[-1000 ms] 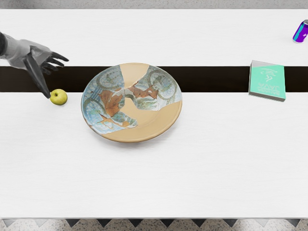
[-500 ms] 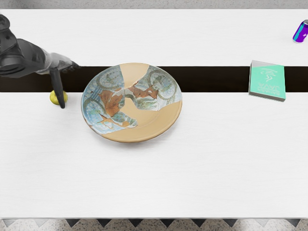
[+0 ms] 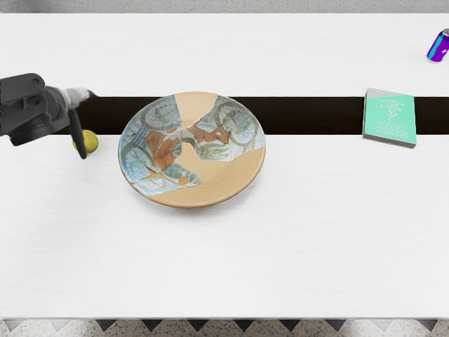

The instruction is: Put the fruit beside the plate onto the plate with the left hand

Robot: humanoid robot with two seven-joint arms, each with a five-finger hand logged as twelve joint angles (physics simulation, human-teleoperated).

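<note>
A small yellow-green apple [image 3: 90,140] lies on the white table just left of the plate. The large round plate [image 3: 203,200] has a tan rim and a blue, white and orange painted pattern, and nothing lies on it. My left hand [image 3: 78,130] comes in from the left edge on a dark forearm [image 3: 24,112] and sits right at the apple. A dark part of the hand crosses the apple's left side and hides it. Whether the hand holds the apple is not visible. The right arm is out of view.
A teal book [image 3: 390,118] lies at the right across the dark gap [image 3: 316,116] between the two white table surfaces. A purple can [image 3: 438,45] lies at the far right corner.
My left hand has turned and come down from behind the apple onto its left side, and the forearm has swung lower. The apple has stayed in place.
</note>
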